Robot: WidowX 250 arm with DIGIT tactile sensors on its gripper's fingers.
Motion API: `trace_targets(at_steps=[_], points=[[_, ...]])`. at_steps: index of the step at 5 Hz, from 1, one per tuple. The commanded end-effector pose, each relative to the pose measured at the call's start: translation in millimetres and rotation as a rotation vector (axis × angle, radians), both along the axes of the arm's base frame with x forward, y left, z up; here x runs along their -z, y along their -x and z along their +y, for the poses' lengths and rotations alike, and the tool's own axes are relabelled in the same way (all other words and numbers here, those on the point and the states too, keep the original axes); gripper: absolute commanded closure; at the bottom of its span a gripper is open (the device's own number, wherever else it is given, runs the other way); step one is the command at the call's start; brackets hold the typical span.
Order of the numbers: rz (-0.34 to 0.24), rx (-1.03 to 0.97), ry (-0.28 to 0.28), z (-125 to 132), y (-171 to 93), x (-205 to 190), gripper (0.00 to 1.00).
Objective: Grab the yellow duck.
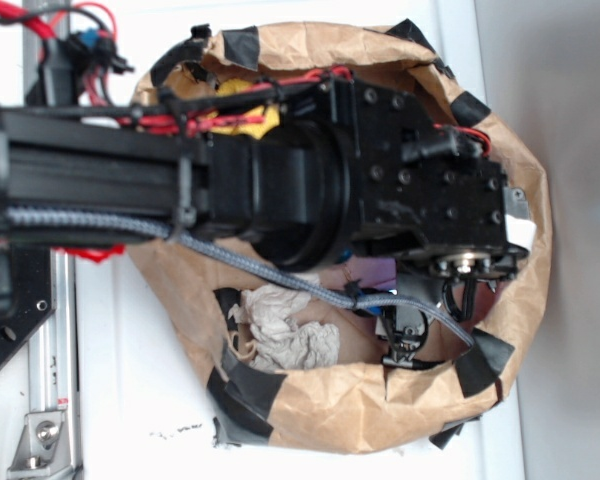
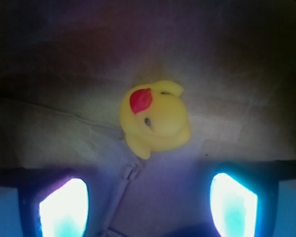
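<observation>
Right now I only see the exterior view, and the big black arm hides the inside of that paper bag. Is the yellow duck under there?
Observer: Yes. The wrist view shows the yellow duck resting on brown paper.
Visitor: Are the jaws around it?
Observer: No. The jaws are open, and the duck sits beyond the two fingers, roughly midway between them and touching neither.
Visitor: Which way does it face?
Observer: Its red beak shows at the upper left of its head in the wrist view.
</observation>
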State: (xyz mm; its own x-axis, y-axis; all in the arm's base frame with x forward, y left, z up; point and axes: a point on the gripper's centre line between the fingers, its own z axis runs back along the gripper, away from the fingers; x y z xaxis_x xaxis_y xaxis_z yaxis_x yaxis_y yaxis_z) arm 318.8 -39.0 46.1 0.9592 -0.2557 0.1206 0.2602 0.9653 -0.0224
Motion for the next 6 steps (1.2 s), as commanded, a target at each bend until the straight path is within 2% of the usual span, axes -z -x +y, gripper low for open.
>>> trace_targets(at_steps=[1,3,4,6], points=[[-0.069,0.032,0.034,-8,-18,-8,0.00],[-0.109,-0.005,-0.009,0,-35,9,0.00],[-0.121,-0.038,-0.003,7,-36,9,1.00],[-0.160,-0.074,0.029,15,-28,-6,1.00]])
